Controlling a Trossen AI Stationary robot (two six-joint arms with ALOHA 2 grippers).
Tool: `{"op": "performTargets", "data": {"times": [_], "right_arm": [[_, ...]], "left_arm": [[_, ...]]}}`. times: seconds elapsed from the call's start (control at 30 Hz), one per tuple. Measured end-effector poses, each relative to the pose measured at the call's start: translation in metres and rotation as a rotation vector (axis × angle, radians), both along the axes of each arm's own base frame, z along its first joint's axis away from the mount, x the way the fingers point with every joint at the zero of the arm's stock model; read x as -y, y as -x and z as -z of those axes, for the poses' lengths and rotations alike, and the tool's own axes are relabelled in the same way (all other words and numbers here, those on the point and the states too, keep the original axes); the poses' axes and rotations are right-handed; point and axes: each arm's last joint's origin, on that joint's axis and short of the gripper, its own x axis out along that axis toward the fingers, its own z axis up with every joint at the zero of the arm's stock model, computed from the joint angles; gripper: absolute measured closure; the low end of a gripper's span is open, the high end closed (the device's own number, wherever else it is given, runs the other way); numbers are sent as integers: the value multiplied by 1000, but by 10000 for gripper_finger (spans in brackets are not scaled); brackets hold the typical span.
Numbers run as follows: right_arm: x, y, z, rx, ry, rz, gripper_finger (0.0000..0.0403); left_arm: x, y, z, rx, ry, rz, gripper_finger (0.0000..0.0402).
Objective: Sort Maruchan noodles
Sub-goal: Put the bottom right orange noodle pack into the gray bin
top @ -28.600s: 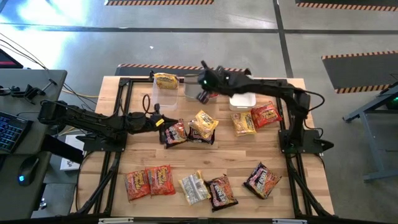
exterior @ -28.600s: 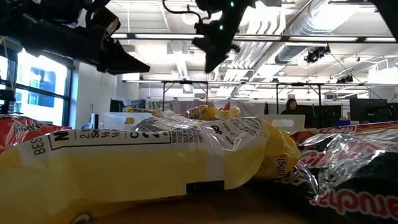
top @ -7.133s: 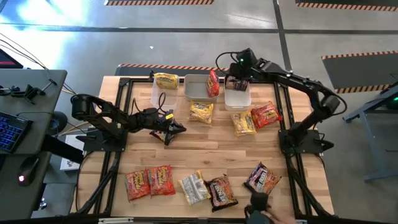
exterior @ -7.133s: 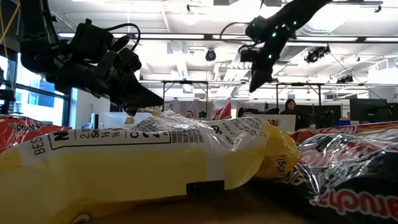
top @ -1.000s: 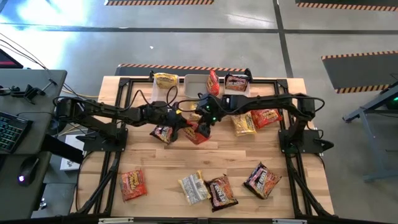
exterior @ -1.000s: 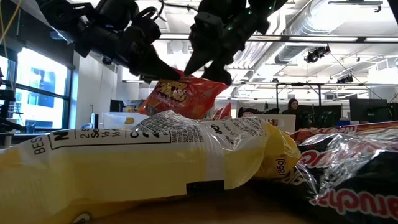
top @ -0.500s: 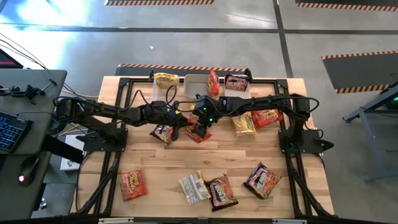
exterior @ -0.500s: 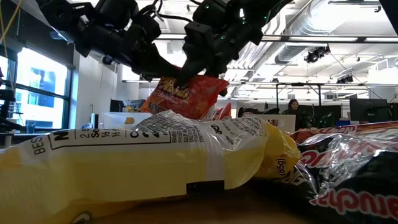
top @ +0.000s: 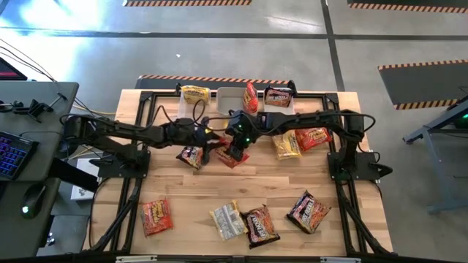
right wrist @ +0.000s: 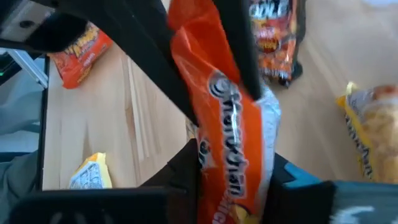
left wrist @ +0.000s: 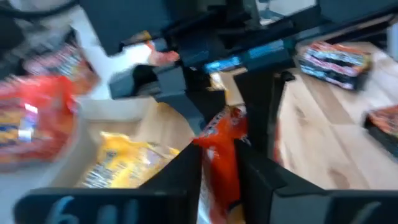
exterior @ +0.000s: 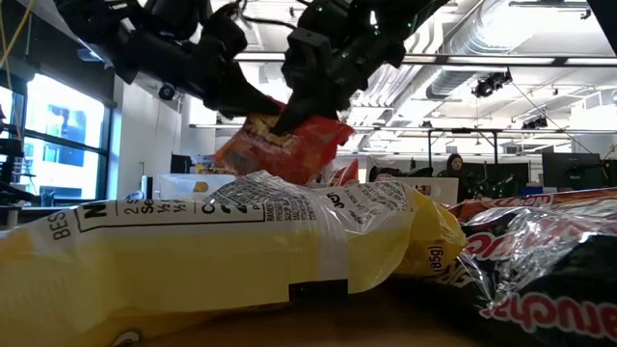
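A red-orange Maruchan noodle packet (top: 230,155) hangs above the table's middle, between my two grippers. My right gripper (top: 235,150) comes from the right and is shut on it. My left gripper (top: 212,146) comes from the left. Its fingers (left wrist: 186,171) stand apart on either side of the packet's end (left wrist: 224,155). A dark packet (top: 190,155) lies flat on the table just below the left gripper. At the far edge, a yellow packet (top: 194,93), a red one (top: 251,95) and a dark one (top: 278,95) sit at the clear tubs (top: 230,93). My left gripper has one finger on each side of the packet's end (left wrist: 225,140), coming level from the table's left; whether they touch it I cannot tell. My right gripper pinches the packet (right wrist: 233,165) between its two fingers, slanting down from the right and far side. In the low view the fingertips (exterior: 289,118) sit at its upper edge. The packet is lifted clear and crumpled, hanging below them.
Loose packets lie flat on the table: yellow (top: 287,145) and red (top: 313,136) to the right of the grippers, and red (top: 155,217), yellow (top: 227,219) and two dark ones (top: 259,225) (top: 308,210) along the near edge. The low view is filled by a yellow packet (exterior: 222,251).
My right gripper has come down a little onto the red-orange packet and shut on its upper edge. The packet has crumpled and tipped in the air between the two grippers. My right arm has also come from near the far tubs to the table's middle, and my left arm has shifted a little.
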Motion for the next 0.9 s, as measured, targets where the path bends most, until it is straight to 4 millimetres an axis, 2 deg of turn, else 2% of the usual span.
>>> {"op": "performTargets", "data": {"times": [0.1, 0.27, 0.4, 0.53, 0.6, 0.73, 0.9], "right_arm": [[8, -1, -15, -12, 21, 2, 327], [33, 4, -52, -89, 80, 130, 328], [66, 11, -87, -78, 88, 303, 329], [105, 24, -107, -46, 73, 493, 329], [128, 31, -106, -55, 34, 591, 329], [169, 44, -86, -125, -73, 769, 329], [189, 51, -72, -173, -159, 893, 329]], "left_arm": [[-4, 8, -11, 19, -46, -41, 297], [-15, 31, -21, 62, -102, -121, 275], [-26, 53, -27, 110, -147, -226, 273], [-35, 69, -30, 140, -163, -287, 273], [-36, 74, -30, 153, -160, -277, 273], [-35, 78, -26, 160, -140, -260, 273], [-34, 78, -21, 136, -131, -253, 273]]}}
